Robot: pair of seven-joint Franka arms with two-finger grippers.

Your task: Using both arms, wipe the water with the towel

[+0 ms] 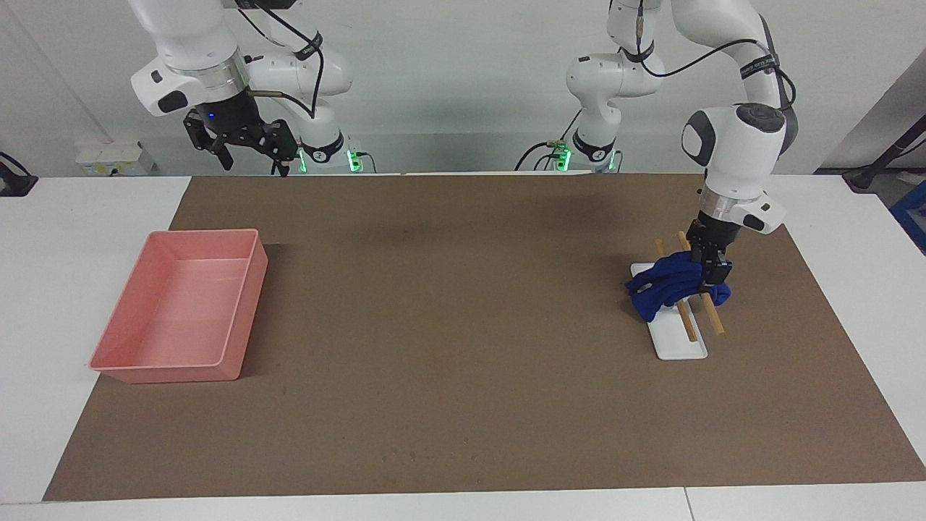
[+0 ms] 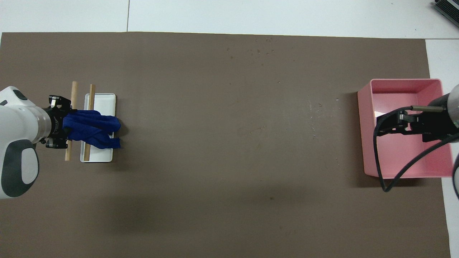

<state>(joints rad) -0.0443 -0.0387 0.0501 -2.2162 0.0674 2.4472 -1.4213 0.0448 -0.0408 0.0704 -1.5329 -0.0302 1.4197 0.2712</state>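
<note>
Where the left gripper [image 1: 715, 273] comes down at the left arm's end of the table, its fingers are still open but closing on the blue towel [image 1: 669, 286], though the cloth bunches round the tips and hides just how they meet it. From there the towel drapes over two wooden sticks [image 1: 686, 318] and a small white tray [image 1: 678, 340], covering the middle of all three, so only the sticks' ends and the tray's two ends show. One stick lies along the tray; the other seems to lie just beside it on the mat (the cloth's shadow makes that hard to settle).

Up in the air at the other end, the right gripper [image 1: 249, 148] waits with its fingers spread. From overhead it covers part of the pink bin [image 2: 365, 118], and its cable crosses the bin's near wall; the arm itself is cut off at the edge there.

A brown mat [image 1: 463, 347] covers most of the white table [image 1: 65, 289]. Faint specks, perhaps droplets, dot the mat near its edge farthest from the robots. A pale wall stands at the robots' backs, with green lights at both bases.
</note>
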